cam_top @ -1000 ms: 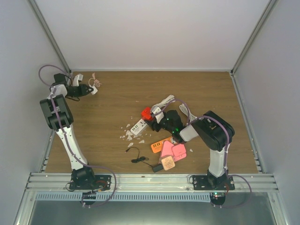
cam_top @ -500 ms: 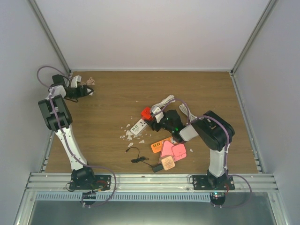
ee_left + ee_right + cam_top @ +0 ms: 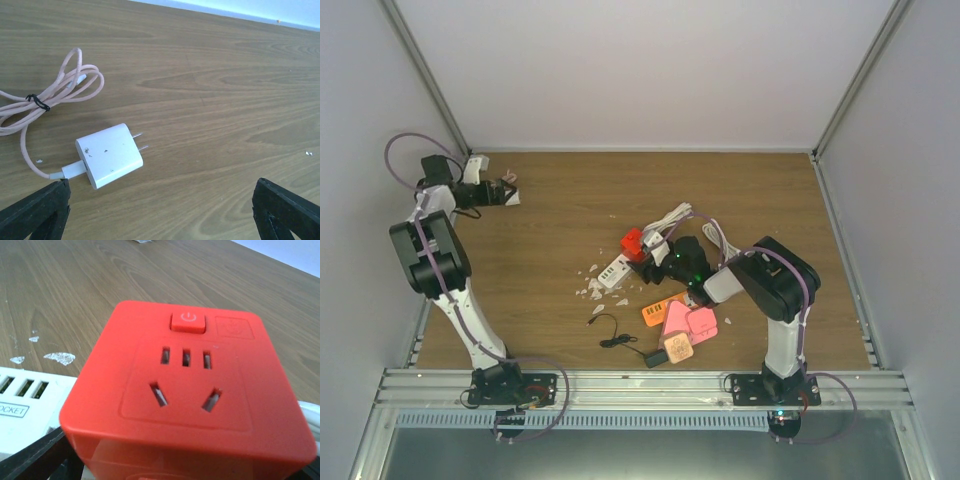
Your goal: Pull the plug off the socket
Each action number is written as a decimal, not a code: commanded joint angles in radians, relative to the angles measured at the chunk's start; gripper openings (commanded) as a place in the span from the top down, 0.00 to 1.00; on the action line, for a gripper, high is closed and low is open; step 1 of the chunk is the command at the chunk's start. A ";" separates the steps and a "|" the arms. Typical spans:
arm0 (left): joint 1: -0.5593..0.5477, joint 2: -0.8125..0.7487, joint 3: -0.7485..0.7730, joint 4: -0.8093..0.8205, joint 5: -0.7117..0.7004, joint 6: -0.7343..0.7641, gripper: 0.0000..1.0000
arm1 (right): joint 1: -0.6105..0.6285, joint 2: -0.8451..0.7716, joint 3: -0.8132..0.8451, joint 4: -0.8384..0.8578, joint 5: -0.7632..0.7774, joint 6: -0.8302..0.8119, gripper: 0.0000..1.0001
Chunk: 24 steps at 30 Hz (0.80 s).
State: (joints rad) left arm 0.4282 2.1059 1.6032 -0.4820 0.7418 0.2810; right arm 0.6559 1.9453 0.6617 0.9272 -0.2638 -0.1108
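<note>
As it lies, plug: flat on table, far-left corner, prongs bare.
Left gripper: spread wide, above plug.
Red cube socket: table centre.
Right gripper: opening around socket.

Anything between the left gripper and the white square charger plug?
Nothing visible. The white square charger plug lies flat on the wooden table ahead of the open left gripper, its bundled pink cable trailing off to one side.

Wooden table, pale, perhaps white, walls
</note>
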 commanded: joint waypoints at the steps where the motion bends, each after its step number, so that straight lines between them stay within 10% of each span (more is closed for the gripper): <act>1: -0.014 -0.098 -0.062 0.046 -0.013 0.065 0.01 | 0.005 -0.022 -0.031 -0.032 -0.031 -0.017 0.18; 24: -0.572 -0.375 -0.525 0.005 0.000 0.284 0.27 | 0.004 -0.111 -0.021 -0.115 -0.009 -0.005 0.16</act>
State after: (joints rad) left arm -0.0826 1.7618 1.1172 -0.4953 0.7071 0.5667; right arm 0.6563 1.8576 0.6113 0.8349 -0.2668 -0.1226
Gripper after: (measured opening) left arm 0.759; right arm 0.842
